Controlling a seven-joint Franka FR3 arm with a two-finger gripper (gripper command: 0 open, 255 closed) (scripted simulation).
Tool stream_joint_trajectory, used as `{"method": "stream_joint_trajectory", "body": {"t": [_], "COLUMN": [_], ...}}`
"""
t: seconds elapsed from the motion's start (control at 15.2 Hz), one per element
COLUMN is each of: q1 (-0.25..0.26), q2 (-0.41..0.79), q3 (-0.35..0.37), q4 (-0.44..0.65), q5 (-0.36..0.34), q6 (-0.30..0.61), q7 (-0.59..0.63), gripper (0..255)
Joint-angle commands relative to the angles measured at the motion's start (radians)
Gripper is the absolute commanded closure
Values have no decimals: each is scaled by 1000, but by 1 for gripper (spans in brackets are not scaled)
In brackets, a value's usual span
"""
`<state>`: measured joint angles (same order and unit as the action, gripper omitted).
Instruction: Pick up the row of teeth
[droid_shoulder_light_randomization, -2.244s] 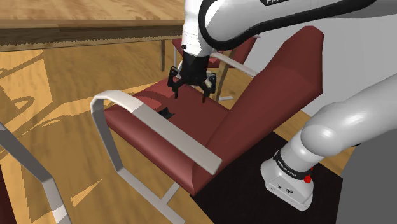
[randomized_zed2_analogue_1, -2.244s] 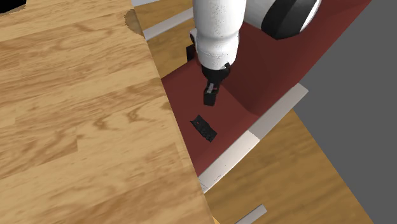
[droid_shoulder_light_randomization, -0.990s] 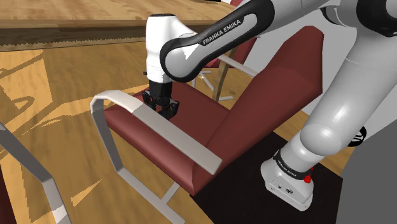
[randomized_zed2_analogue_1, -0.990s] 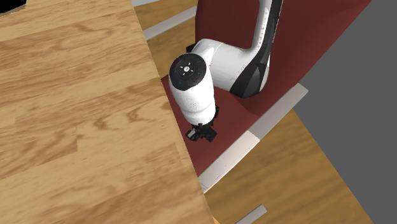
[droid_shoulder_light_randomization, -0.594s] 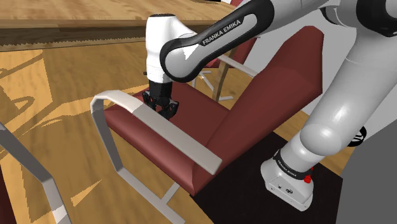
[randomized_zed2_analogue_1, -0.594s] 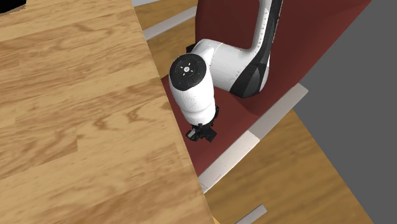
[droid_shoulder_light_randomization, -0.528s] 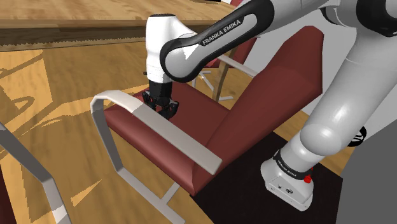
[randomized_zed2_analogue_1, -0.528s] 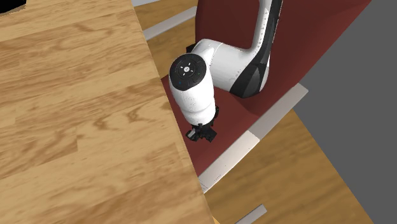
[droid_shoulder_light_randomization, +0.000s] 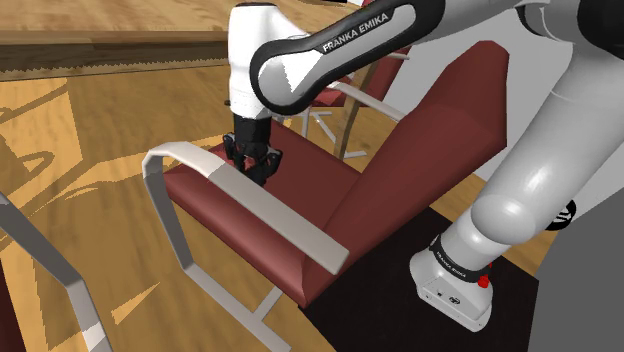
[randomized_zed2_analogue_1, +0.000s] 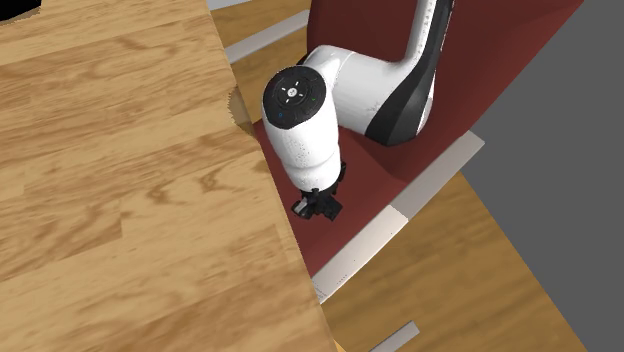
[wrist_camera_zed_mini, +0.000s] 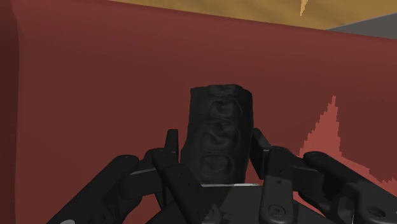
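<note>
With the jaws pinching the black row of teeth (wrist_camera_zed_mini: 219, 137) down at the red chair seat (droid_shoulder_light_randomization: 300, 190), lift straight up, slowly, grip firm, clear of the pale armrest (droid_shoulder_light_randomization: 280, 215).

The chair (droid_shoulder_light_randomization: 310, 195) stands between the table (droid_shoulder_light_randomization: 100, 48) and the stand (droid_shoulder_light_randomization: 590, 320). Its backrest (droid_shoulder_light_randomization: 430, 140) is toward the stand and its front toward the table. One armrest (droid_shoulder_light_randomization: 250, 200) runs along the seat's near side in the shoulder view, and the other (droid_shoulder_light_randomization: 365, 98) along its far side. The gripper (droid_shoulder_light_randomization: 252, 170) hangs over the seat (randomized_zed2_analogue_1: 385, 180) near its front edge, just beside the near armrest. The teeth (wrist_camera_zed_mini: 219, 137) sit between the fingers (wrist_camera_zed_mini: 170, 153), touched on both sides, above the seat. In the second exterior view the table's edge overlaps the seat's front, with the gripper just beside that edge.
</note>
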<state>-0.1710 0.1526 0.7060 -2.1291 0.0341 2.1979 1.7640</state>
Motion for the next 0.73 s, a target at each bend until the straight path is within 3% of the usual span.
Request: {"method": "stream_joint_trajectory", "body": {"t": [0.0, 0.66], "q1": [-5, -17], "q2": [-19, -84], "q3": [3, 8], "q4": [9, 63], "q5": [14, 58], "q6": [-25, -130], "q7": [-9, -31], "gripper": [255, 255]}}
